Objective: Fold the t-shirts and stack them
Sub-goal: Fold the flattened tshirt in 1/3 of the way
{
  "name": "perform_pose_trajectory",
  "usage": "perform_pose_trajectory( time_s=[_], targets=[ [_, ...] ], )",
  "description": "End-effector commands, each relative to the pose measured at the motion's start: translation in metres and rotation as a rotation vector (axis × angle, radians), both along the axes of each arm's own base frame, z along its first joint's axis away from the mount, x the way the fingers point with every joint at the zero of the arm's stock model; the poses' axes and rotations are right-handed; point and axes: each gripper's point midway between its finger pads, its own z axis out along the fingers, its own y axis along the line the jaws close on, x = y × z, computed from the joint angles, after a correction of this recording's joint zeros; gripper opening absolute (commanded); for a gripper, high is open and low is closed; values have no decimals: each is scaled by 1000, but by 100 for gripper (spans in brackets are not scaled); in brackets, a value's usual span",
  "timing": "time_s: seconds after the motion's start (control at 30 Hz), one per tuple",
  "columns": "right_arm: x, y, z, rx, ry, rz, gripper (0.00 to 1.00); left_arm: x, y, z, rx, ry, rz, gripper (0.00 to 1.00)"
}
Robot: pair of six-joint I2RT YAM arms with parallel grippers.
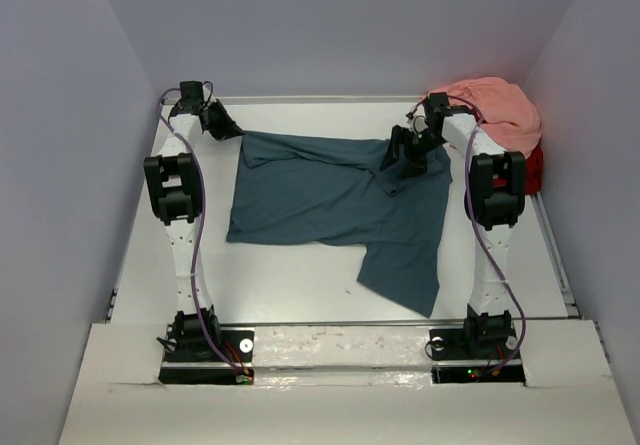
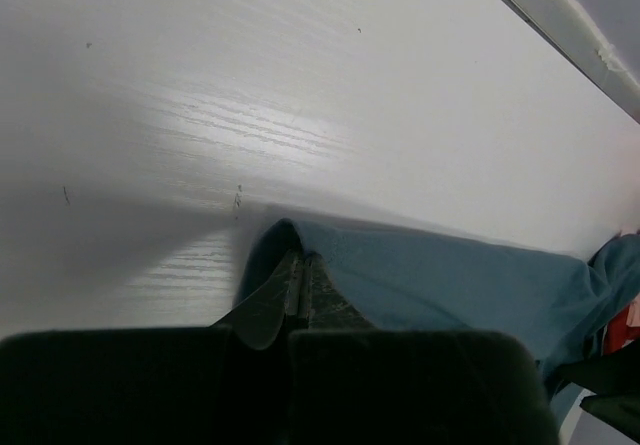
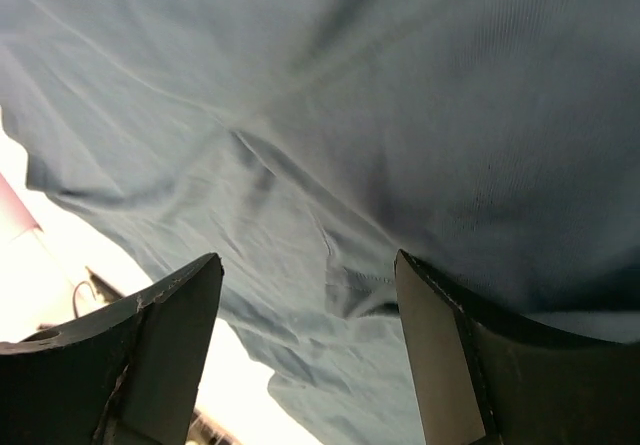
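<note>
**A:** What surface are we looking at?

**B:** We see a white table [image 1: 300,285] from above, boxed in by pale grey walls [image 1: 60,165].

**A:** Where are the shirts?

**B:** The dark teal shirt [image 1: 330,195] lies spread and rumpled across the middle of the frame. One part trails toward the lower right. The pink shirt [image 1: 495,110] is bunched in the upper right corner. The red shirt [image 1: 533,170] shows just below it, partly hidden behind the right arm.

**A:** And the grippers?

**B:** At upper left we find the left gripper [image 1: 222,123], its fingers pressed together and pinching the teal shirt's upper left corner. The right gripper [image 1: 408,160] is over the shirt's upper right. In its wrist view the fingers [image 3: 170,335] are spread wide above teal cloth. We cannot tell whether they touch it.
</note>
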Motion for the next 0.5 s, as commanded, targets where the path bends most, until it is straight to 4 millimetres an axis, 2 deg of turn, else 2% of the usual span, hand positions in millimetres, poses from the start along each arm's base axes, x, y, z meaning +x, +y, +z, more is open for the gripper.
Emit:
perform_pose_trajectory(
  time_s=[0.0, 0.13, 0.27, 0.4, 0.43, 0.47],
  targets=[
    [35, 1, 56, -8, -189, -13, 75, 9, 0, 19, -8, -56, -20, 0],
    [50, 0, 77, -18, -242, -23, 75, 7, 0, 19, 0, -53, -24, 0],
    [68, -24, 86, -50, -285, -75, 75, 6, 0, 18, 1, -49, -24, 0],
    [86, -58, 76, -101, -309, -145, 73, 5, 2, 17, 3, -43, -21, 0],
    [88, -58, 75, -106, -317, -142, 73, 4, 2, 17, 4, -44, -22, 0],
    [93, -67, 72, -115, -324, -160, 72, 4, 2, 17, 4, -42, -22, 0]
  ],
)
